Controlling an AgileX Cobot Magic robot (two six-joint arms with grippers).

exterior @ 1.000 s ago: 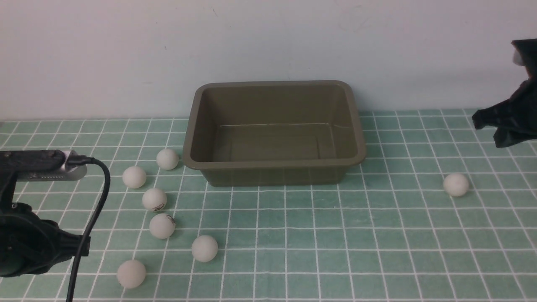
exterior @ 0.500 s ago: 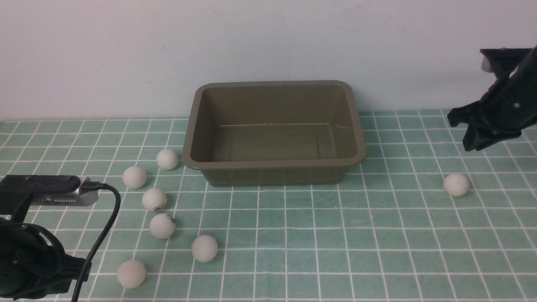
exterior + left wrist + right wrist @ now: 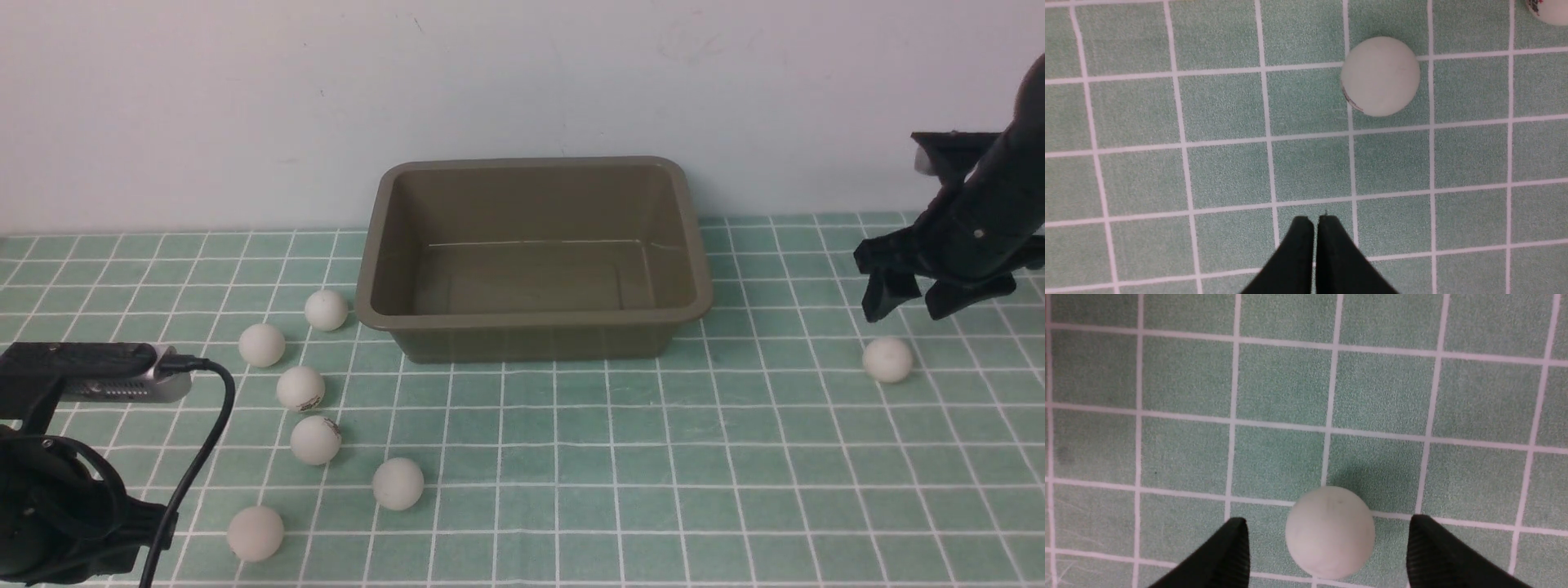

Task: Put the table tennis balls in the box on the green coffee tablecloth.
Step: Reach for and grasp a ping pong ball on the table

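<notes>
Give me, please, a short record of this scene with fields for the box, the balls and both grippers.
Surface: mint-green checked tablecloth
Box: olive-brown rectangular plastic box, upright, empty
Balls: seven small white table tennis balls, six left of box, lone ball right of it
Left gripper: shut, holding nothing
Right gripper: open, above the lone ball, not touching
</notes>
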